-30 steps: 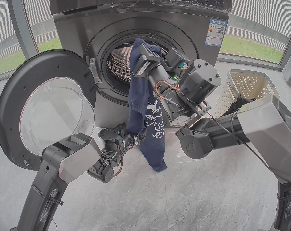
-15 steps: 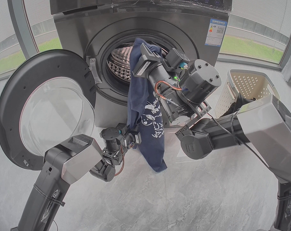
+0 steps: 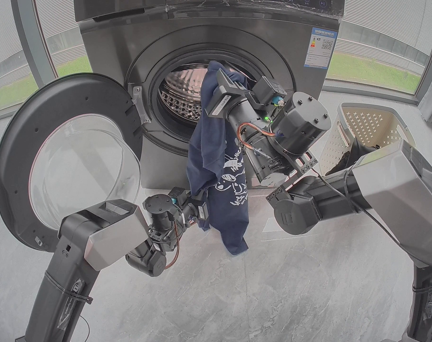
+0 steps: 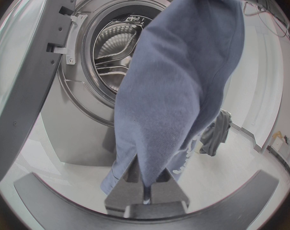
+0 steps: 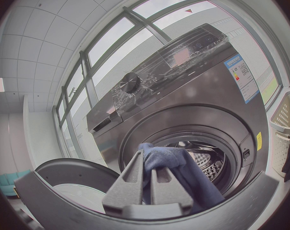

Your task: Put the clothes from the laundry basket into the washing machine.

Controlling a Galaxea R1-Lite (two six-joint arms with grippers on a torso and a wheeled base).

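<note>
A navy blue garment (image 3: 219,167) with white print hangs in front of the washing machine (image 3: 206,39), whose round door (image 3: 63,153) stands swung open to the left. My right gripper (image 3: 215,79) is shut on the garment's top (image 5: 164,157), level with the drum opening (image 3: 185,96). My left gripper (image 3: 204,210) is shut on the garment's lower edge (image 4: 151,173), low above the floor. The steel drum (image 4: 114,58) shows behind the cloth. The white laundry basket (image 3: 368,124) stands to the right of the machine with dark clothes (image 3: 354,153) draped over its rim.
Grey marble-look floor (image 3: 254,290) spreads in front of the machine. Large curved windows (image 3: 382,29) run behind it. The open door takes up the space at the left.
My right gripper has shifted a little right and down with the garment's top. My left gripper has stayed low on the garment, which now hangs slightly farther right.
</note>
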